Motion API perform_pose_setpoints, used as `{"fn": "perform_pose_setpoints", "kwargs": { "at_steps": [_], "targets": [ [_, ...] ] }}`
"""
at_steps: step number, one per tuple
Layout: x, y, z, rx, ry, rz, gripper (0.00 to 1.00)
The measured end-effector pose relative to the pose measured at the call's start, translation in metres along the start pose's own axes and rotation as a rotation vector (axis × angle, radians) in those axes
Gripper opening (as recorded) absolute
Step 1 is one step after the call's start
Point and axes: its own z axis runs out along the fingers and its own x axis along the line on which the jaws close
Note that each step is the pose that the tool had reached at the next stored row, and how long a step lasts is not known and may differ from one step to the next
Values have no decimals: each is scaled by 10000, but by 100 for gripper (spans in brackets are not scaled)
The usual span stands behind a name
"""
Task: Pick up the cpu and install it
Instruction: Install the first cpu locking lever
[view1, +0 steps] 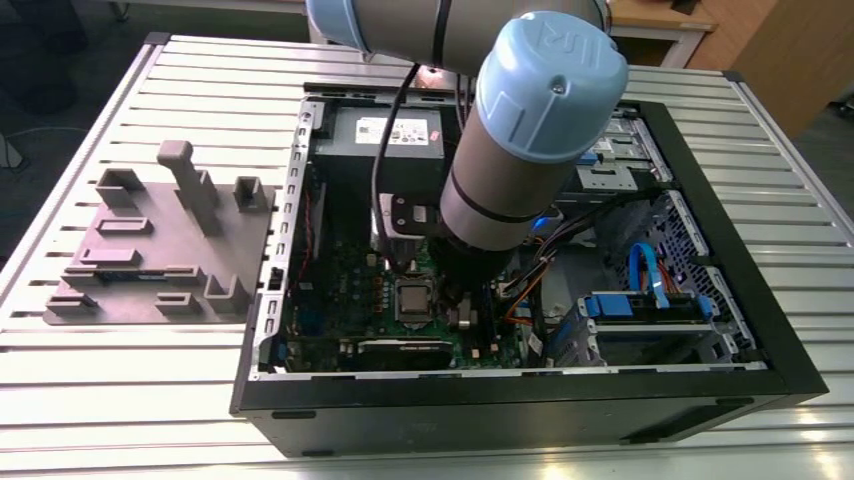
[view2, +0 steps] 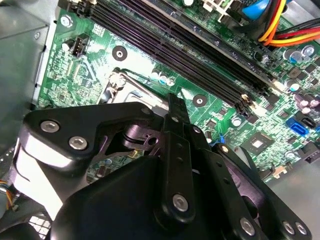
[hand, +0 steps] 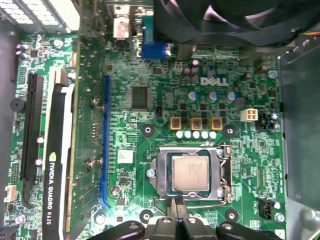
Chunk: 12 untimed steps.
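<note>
Gripper (hand: 176, 210) fingers come together to a thin point right at the edge of the socket (hand: 192, 172), and they hold nothing. In the second wrist view the black gripper (view2: 172, 107) hangs just over the green board (view2: 225, 107), with its tip near the socket's metal frame.

Lying flat in the socket is the cpu (hand: 190, 172), shiny grey side up. It is square, so no side is longer than another, and its edges line up with the frame around it. In the exterior view the cpu (view1: 410, 299) sits in the middle of the board, just beside the arm (view1: 514, 160) that reaches down into the computer case (view1: 747, 330).

A long black graphics card (hand: 52, 175) stands on the board, well apart from the cpu. The open case lies on a pale counter (view1: 787, 170) made of metal slats. A grey holder block (view1: 160, 250) sits on the counter toward the exterior view's left.
</note>
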Motion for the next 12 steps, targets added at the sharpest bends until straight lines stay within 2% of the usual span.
{"fn": "perform_pose_setpoints", "kwargs": {
  "at_steps": [3, 12],
  "targets": [
    [1, -2, 14, -15, 65, -239, 10],
    [5, -7, 78, -24, 81, -398, 10]
  ]
}}
